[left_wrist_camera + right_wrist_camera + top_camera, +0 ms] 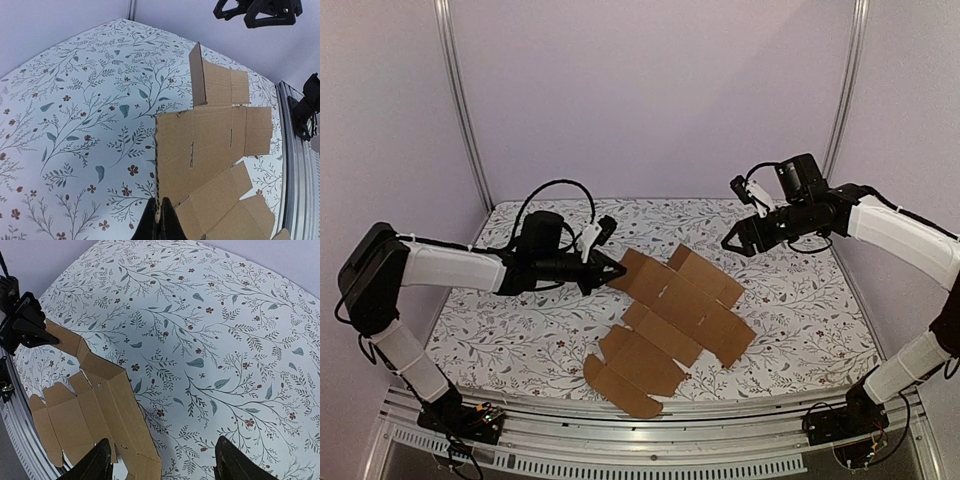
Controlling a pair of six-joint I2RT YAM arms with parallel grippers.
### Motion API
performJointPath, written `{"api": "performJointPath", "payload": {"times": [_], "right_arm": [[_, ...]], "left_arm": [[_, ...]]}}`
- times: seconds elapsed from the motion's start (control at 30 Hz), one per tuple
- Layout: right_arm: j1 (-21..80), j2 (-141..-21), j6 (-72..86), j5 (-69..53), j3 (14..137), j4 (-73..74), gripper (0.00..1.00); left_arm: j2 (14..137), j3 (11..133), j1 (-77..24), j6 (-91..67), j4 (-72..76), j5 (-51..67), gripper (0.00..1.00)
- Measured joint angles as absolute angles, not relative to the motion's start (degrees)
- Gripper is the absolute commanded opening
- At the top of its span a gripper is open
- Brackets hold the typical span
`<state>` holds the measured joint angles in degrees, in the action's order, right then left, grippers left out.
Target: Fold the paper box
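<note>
The paper box [675, 315] is a flat brown cardboard sheet with flaps and slots, lying mostly unfolded on the floral table. My left gripper [616, 270] is shut on the sheet's left edge and lifts that edge a little. In the left wrist view the black fingertips [172, 220] pinch the corrugated edge of the box [210, 145]. My right gripper [732, 240] hangs open and empty above the table to the right of the sheet. In the right wrist view its fingers [97, 462] stand wide apart, with the box [95, 405] at lower left.
The table [800, 320] has a white floral cloth. Purple walls and metal posts [460, 100] close in the back and sides. A metal rail [650, 440] runs along the near edge by the arm bases.
</note>
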<state>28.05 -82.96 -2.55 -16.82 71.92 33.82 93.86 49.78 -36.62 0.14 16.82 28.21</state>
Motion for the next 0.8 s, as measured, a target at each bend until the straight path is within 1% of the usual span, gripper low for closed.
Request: {"api": "performJointPath", "payload": {"times": [0.13,0.33,0.5,0.7,0.8], "right_arm": [[28.1,-86.1,-2.7,-22.4,72.4,33.9,0.64],[28.1,-91.4,-3.8,-28.1,75.6,35.1,0.61],[28.1,-95.0,-5.6,-30.0,78.3,36.5,0.55],[28.1,-97.0,-7.7,-33.1,78.4,38.7,0.49],[28.1,-97.8,-8.6,-34.3,78.4,39.7,0.44]], "left_arm": [[93.0,45.5,-37.1,-2.4,22.2,27.4,0.00],[93.0,43.4,-37.9,-3.4,27.1,26.7,0.00],[92.8,41.7,-37.9,-3.7,29.8,26.5,0.00],[92.4,40.4,-37.9,-4.5,31.9,26.5,0.00],[92.1,39.5,-37.9,-4.8,32.8,26.5,0.00]]}}
